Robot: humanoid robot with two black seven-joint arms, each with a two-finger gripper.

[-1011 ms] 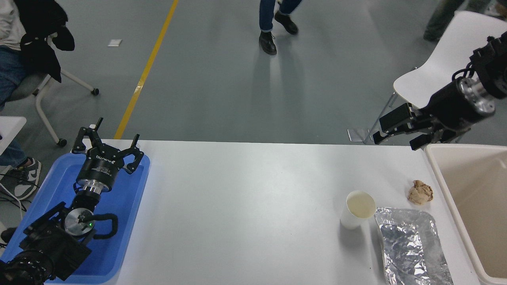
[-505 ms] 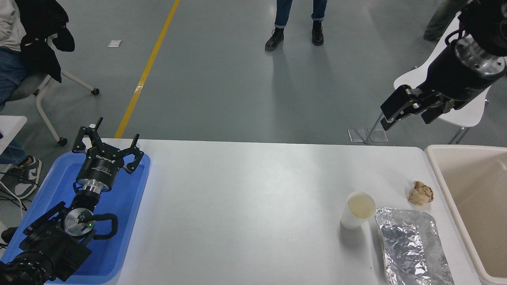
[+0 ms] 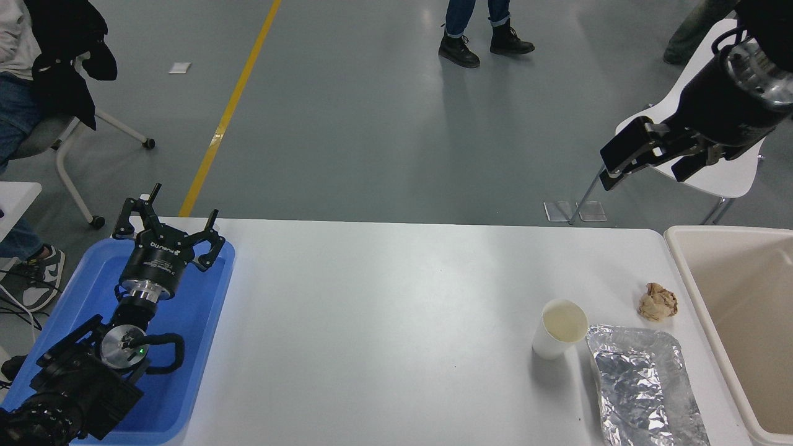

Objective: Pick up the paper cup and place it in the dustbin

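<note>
The white paper cup [image 3: 559, 329] stands upright on the white table [image 3: 396, 310], at the right, with its cream inside showing. The beige dustbin [image 3: 737, 322] stands at the table's right edge, partly cut off by the picture. My right gripper [image 3: 650, 162] hangs open and empty, high above the table's far right corner, well away from the cup. My left gripper [image 3: 170, 226] is open and parked over the blue tray at the lower left.
A crinkled silver foil tray [image 3: 644, 387] lies right of the cup. A crumpled brown paper ball [image 3: 658, 301] lies behind it, near the dustbin. A blue tray [image 3: 186, 347] is at the left. A white chair [image 3: 712, 148] and a person's legs [image 3: 483, 28] are beyond the table.
My right arm has risen a little higher over the table's far right corner. The person beyond the table has stepped to the right.
</note>
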